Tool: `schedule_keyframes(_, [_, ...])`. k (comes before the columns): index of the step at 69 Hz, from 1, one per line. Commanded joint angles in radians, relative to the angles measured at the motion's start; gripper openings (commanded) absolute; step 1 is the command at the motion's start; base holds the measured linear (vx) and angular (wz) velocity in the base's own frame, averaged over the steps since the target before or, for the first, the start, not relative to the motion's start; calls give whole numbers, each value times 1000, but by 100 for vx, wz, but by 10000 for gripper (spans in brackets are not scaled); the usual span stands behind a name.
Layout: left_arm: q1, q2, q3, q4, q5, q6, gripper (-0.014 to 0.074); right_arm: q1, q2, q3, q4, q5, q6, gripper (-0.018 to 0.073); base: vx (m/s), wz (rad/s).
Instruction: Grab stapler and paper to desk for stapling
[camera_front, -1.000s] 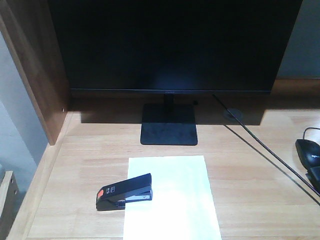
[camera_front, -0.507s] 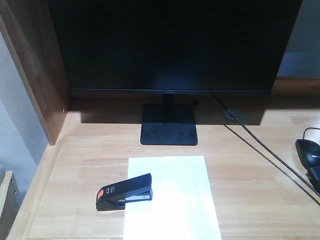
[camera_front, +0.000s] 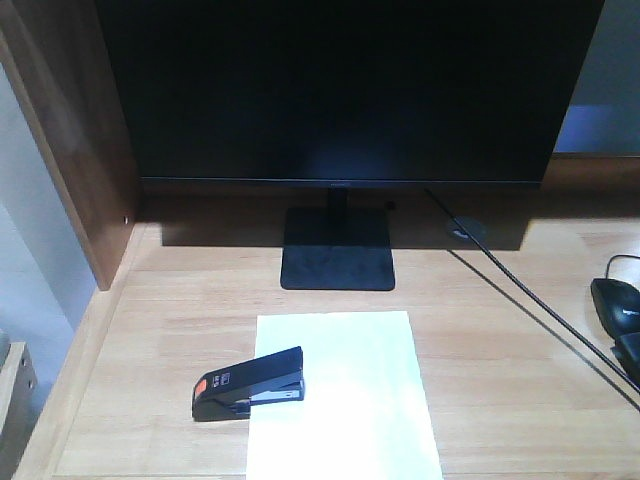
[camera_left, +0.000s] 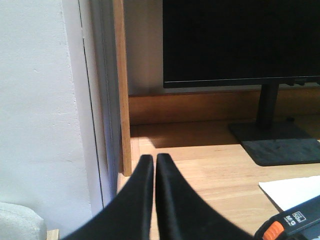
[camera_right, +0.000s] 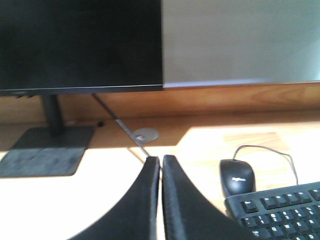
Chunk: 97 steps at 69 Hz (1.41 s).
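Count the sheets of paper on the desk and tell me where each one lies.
1. The paper lies on the desk in front of the monitor stand, its left edge under the stapler. If more sheets are stacked beneath it, that cannot be told.

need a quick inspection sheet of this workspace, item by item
surface: light wood desk, sunlit at the front, shaded under the monitor
job's things: black stapler lies with its front end over the left edge of the white paper
clutter: monitor on its stand; mouse and keyboard at the right
grippers: left gripper and right gripper both shut, holding nothing
cables: a dark cable runs diagonally across the desk; mouse lead
surroundings: brown side panel at the left, wall beyond
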<state>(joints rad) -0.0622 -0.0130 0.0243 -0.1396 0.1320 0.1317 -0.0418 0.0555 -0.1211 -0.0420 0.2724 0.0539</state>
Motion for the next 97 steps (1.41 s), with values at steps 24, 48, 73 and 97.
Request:
schedule_keyframes(24, [1,-15,11,-2,-71,-9,-6,-8,-76,153,-21,-182,-11,-3,0,0])
schedule_keyframes(48, [1,-15,11,-2,-71,-9,-6,-8,-76,153,-21,-182,-7,-3,0,0])
schedule_keyframes(73, [1,-15,11,-2,-71,-9,-6,-8,-76,153,-21,-182,-7,-3,0,0])
schedule_keyframes(97, [1,-15,11,-2,-71,-9,-6,-8,-76,152,-21,-181,-7,-3,0,0])
